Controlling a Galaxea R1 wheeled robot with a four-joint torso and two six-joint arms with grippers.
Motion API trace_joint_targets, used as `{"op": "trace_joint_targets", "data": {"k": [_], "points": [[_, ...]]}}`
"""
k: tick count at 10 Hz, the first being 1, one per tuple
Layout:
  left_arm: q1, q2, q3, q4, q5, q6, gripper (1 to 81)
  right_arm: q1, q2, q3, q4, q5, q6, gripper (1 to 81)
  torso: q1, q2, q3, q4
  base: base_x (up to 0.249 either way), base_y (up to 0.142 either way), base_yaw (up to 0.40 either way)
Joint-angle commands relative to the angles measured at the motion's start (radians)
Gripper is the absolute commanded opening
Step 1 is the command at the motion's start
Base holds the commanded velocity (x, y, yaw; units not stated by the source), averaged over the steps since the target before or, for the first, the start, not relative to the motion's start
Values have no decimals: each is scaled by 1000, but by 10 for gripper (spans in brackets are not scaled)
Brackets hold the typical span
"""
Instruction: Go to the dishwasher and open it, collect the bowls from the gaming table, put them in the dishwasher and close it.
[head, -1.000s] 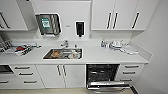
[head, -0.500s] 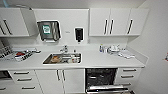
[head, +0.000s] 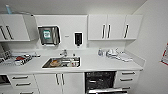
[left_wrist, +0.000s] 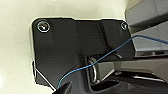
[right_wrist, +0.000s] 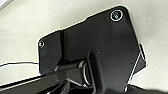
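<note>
The dishwasher stands open under the white counter, right of the sink cabinet. Its inside is dark with racks showing, and its steel door is folded down at the lower edge of the head view. The bowls and the gaming table are out of view. The left wrist view holds the robot's dark plate with a thin blue wire across it, over a pale floor. The right wrist view holds the dark plate and bar over the same pale floor.
A steel sink with dishes sits left of the dishwasher, and a dish rack is further left. Small items lie on the counter's right end. White drawers stand right of the dishwasher, and a white wall closes the right side.
The whole kitchen has slid a little downward in the head view, so the camera has moved. The dishwasher stays open as before.
</note>
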Motion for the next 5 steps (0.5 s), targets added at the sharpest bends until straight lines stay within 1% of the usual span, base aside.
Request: {"op": "trace_joint_targets", "data": {"k": [1,2,3,4,5], "points": [[-41,80,-130,-3,60,-3,811,25,100,-190,-24,-57,-1,811,0,0,0,0,0,0,0],[-41,106,-172,-2,60,-3,811,14,141,-256,-18,-59,-1,811,0,0,0,0,0,0,0],[-41,123,-197,-2,60,-3,811,-4,167,-296,-20,-57,-1,811,0,0,0,0,0,0,0],[-41,132,-208,-3,60,-3,811,-15,190,-319,-33,-57,-4,811,0,0,0,0,0,0,0],[-41,141,-215,-3,60,-3,811,-21,213,-345,-66,-56,-11,811,0,0,0,0,0,0,0]]}}
